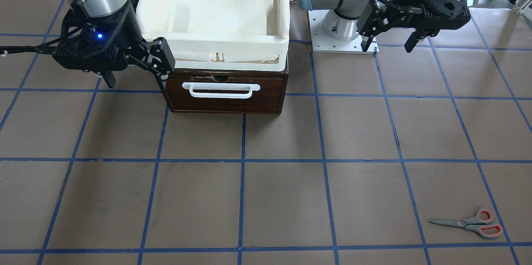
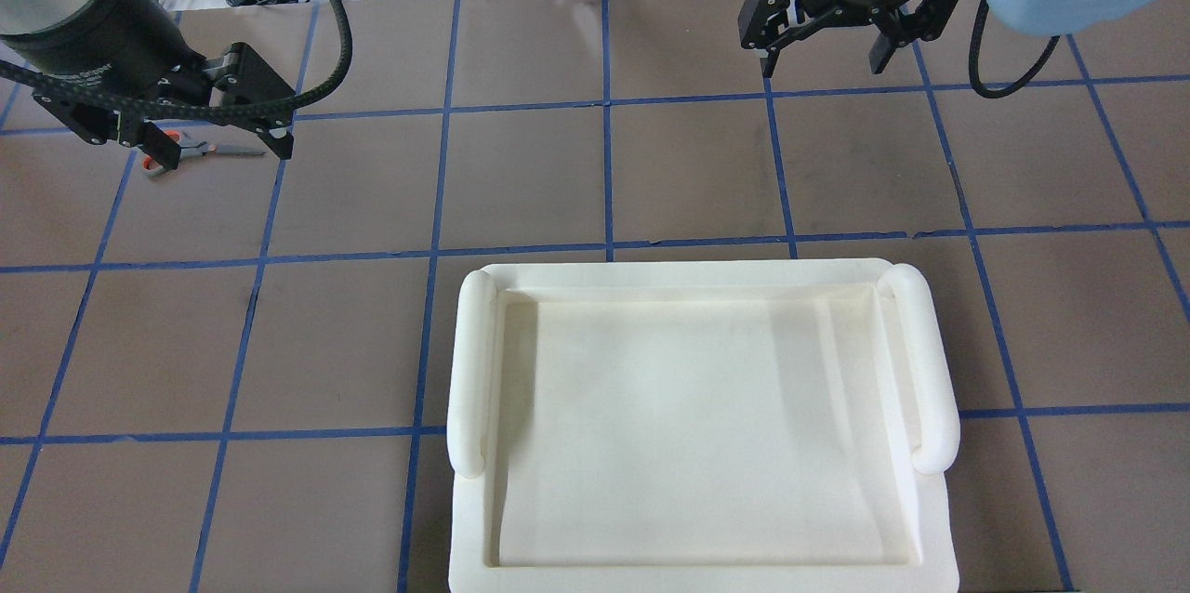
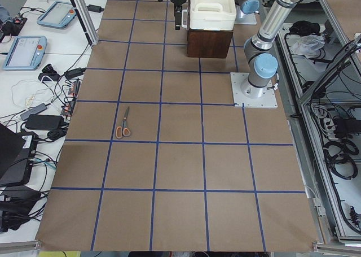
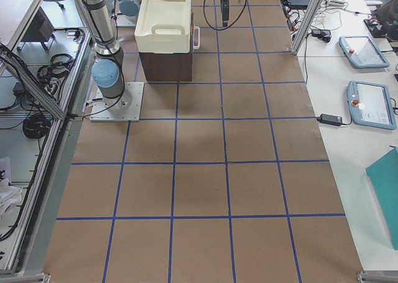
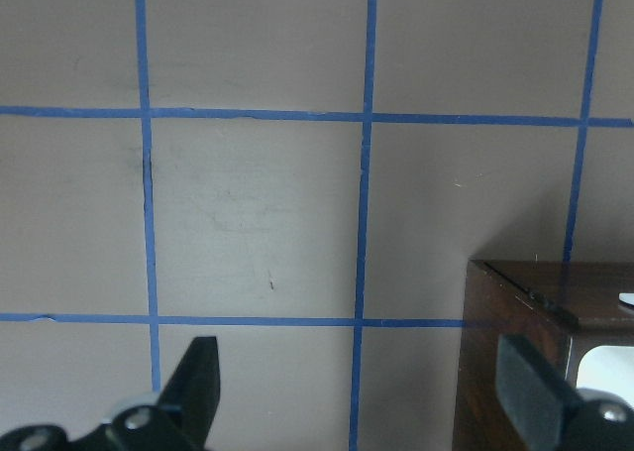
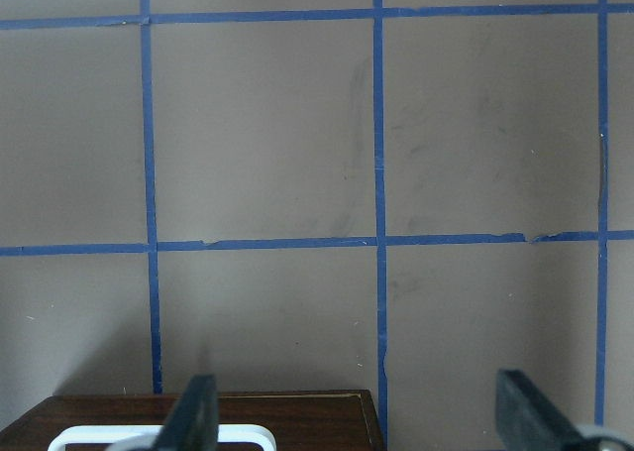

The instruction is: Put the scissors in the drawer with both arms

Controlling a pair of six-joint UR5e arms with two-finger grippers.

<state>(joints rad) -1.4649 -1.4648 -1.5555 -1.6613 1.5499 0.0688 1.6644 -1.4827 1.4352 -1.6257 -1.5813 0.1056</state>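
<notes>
The scissors [image 1: 474, 224] lie flat on the brown table, far from the robot on its left side; they also show in the overhead view [image 2: 200, 150] and the left side view [image 3: 123, 124]. The dark brown drawer [image 1: 226, 103] with its white bar handle [image 1: 220, 90] is shut. My left gripper [image 1: 388, 42] is open and empty, raised near its arm's base, well short of the scissors. My right gripper [image 1: 137, 69] is open and empty, raised beside the drawer's end. The right wrist view shows the drawer's top edge [image 6: 198, 411] below the open gripper [image 6: 359, 416].
A cream-white plastic tray [image 2: 697, 272] sits on top of the drawer box. The left arm's base plate [image 1: 343, 45] stands beside the box. The table is marked with a blue tape grid. Tablets and cables lie beyond the far edge [image 3: 34, 48].
</notes>
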